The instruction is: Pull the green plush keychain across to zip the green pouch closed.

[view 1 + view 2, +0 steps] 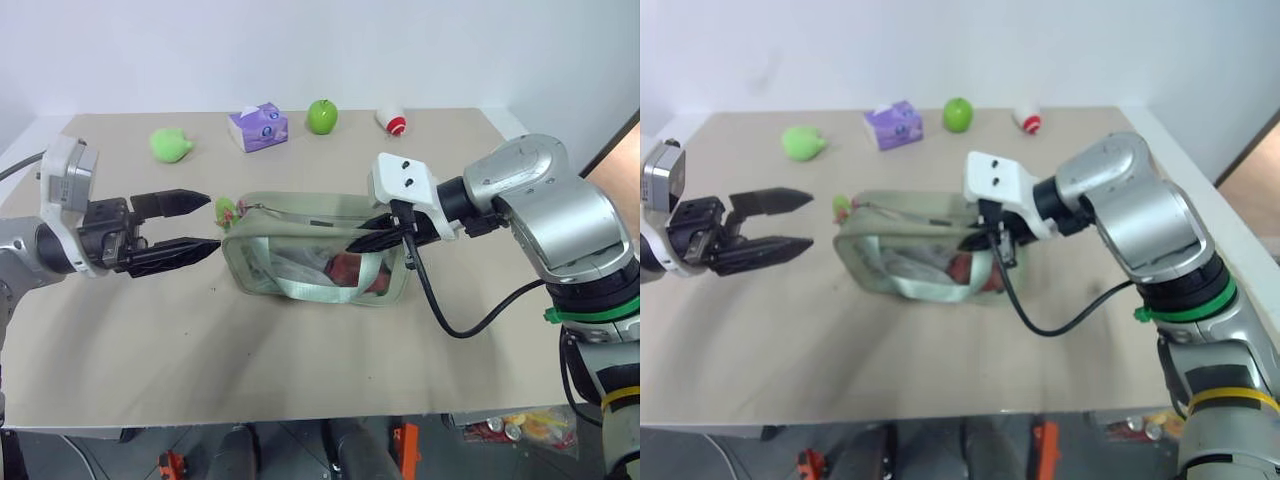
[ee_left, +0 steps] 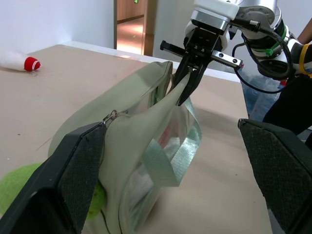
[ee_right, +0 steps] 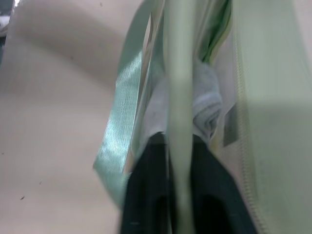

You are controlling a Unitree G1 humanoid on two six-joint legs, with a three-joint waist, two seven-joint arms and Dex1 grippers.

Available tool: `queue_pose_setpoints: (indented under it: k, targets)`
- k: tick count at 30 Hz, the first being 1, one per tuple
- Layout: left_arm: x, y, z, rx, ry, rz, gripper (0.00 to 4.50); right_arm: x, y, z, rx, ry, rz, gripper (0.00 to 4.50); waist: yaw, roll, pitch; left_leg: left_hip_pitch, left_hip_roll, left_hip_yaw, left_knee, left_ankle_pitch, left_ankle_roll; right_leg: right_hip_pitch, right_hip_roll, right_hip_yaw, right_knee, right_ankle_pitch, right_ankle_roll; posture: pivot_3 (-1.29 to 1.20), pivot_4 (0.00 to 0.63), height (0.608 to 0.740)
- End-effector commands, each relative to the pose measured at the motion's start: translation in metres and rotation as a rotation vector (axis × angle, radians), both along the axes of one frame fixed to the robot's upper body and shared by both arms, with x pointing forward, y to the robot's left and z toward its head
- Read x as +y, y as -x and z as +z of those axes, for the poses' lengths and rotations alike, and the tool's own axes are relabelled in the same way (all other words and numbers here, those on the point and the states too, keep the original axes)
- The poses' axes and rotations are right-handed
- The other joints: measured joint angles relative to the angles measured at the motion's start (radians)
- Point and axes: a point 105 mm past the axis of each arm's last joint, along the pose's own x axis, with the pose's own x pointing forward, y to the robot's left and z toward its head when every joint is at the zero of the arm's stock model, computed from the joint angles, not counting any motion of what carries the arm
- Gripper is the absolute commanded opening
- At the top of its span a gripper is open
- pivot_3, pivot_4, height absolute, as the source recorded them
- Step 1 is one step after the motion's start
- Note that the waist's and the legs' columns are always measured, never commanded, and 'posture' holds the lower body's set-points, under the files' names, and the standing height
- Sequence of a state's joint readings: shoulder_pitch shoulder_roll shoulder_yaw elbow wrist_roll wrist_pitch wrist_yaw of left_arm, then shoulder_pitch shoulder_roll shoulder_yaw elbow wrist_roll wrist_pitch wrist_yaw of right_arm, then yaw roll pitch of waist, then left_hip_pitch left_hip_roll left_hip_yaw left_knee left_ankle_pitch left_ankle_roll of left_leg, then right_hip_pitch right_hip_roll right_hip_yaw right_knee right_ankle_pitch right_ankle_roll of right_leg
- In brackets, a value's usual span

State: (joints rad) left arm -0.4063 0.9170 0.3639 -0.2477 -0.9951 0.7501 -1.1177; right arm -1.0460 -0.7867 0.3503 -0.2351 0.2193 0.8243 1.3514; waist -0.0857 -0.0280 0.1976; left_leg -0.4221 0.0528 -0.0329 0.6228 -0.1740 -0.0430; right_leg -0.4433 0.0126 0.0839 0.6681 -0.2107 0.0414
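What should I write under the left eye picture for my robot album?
Right gripper pinches the green pouch; open left gripper faces the green plush keychain.

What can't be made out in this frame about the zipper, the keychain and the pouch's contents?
- Green plush keychain: half hidden behind the green pouch end in the head views; cord too small to trace.
- Zipper teeth: whether any stretch is closed, unclear; in the left wrist view the fabric folds over them.
- Contents: red and white shapes blurred behind the clear panel.
- Right gripper: fingers straddle the pouch rim; grip unclear.
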Motion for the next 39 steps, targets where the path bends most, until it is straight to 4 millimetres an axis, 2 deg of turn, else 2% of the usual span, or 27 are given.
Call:
queue_pose_setpoints:
  k: [1, 4, 7, 10, 14, 19, 26, 34, 38, 39]
  targets:
    - [0.001, 0.006, 0.011, -0.048, 0.008, 0.001, 4.5, -0.003, -0.003, 0.026, -0.026, -0.084, -0.006, 2.1, 0.001, 0.0, 0.0, 0.0, 0.0, 0.0, 0.0, 0.0, 0.0, 0.0, 0.0, 0.0, 0.0, 0.0, 0.0, 0.0, 0.15, 0.74]
    - [0.0, 0.006, 0.011, -0.045, 0.013, 0.001, 4.5, -0.011, 0.012, 0.045, 0.073, -0.191, 0.083, 3.03, 0.005, 0.0, 0.0, -0.002, -0.001, 0.0, 0.001, 0.0, 0.0, 0.0, -0.001, 0.001, 0.0, 0.0, 0.0, 0.0, 0.15, 0.74]
    - [0.0, 0.005, 0.01, -0.039, 0.021, 0.009, 4.5, -0.027, 0.031, 0.063, 0.129, -0.296, 0.198, 3.03, 0.01, 0.0, 0.0, -0.002, -0.001, 0.0, 0.001, 0.0, 0.0, 0.001, -0.001, 0.001, -0.001, -0.001, 0.001, 0.0, 0.15, 0.74]
    - [0.009, 0.002, 0.01, -0.019, 0.048, 0.053, 4.5, -0.055, 0.026, 0.076, 0.085, -0.362, 0.136, 3.03, 0.01, 0.0, 0.0, -0.002, -0.001, 0.0, 0.0, -0.001, 0.0, 0.001, -0.001, 0.001, -0.001, -0.001, 0.002, 0.0, 0.15, 0.74]
    - [0.024, 0.0, 0.01, 0.008, 0.096, 0.106, 4.5, -0.08, 0.021, 0.069, 0.06, -0.35, 0.051, 3.03, 0.01, -0.001, 0.0, -0.002, -0.001, 0.0, 0.001, -0.001, 0.0, 0.001, -0.001, 0.001, -0.001, -0.002, 0.001, 0.0, 0.15, 0.74]
    - [0.037, -0.005, -0.003, 0.051, 0.088, 0.175, 4.5, -0.111, 0.011, 0.034, 0.03, -0.257, -0.129, 3.03, 0.009, 0.0, 0.0, 0.0, -0.001, 0.002, 0.001, -0.001, 0.001, 0.001, -0.001, 0.002, -0.001, -0.001, 0.001, 0.0, 0.15, 0.74]
    - [0.043, -0.009, -0.013, 0.088, 0.109, 0.201, 4.5, -0.112, 0.017, 0.013, 0.058, -0.268, -0.168, 3.03, 0.009, 0.0, 0.0, 0.0, -0.001, 0.003, 0.001, -0.001, 0.001, 0.001, -0.001, 0.003, -0.001, -0.001, 0.001, 0.0, 0.15, 0.74]
    - [0.047, -0.014, -0.019, 0.111, 0.121, 0.22, 4.5, -0.102, 0.014, 0.0, 0.077, -0.281, -0.166, 3.03, 0.009, 0.0, 0.0, 0.0, -0.001, 0.003, 0.002, -0.001, 0.0, 0.001, -0.001, 0.003, -0.001, -0.001, 0.001, 0.0, 0.15, 0.74]
    - [0.05, -0.014, -0.021, 0.123, 0.133, 0.235, 4.5, -0.1, 0.004, -0.014, 0.076, -0.243, -0.213, 3.03, 0.009, 0.0, 0.0, 0.0, -0.001, 0.003, 0.001, -0.001, 0.0, 0.001, -0.001, 0.003, -0.001, -0.001, 0.001, 0.0, 0.15, 0.74]
    - [0.05, -0.014, -0.022, 0.126, 0.136, 0.238, 4.5, -0.1, 0.001, -0.018, 0.075, -0.234, -0.232, 2.79, 0.009, 0.0, 0.0, 0.0, -0.001, 0.003, 0.001, -0.001, 0.0, 0.001, -0.001, 0.003, -0.001, -0.001, 0.001, 0.0, 0.15, 0.74]
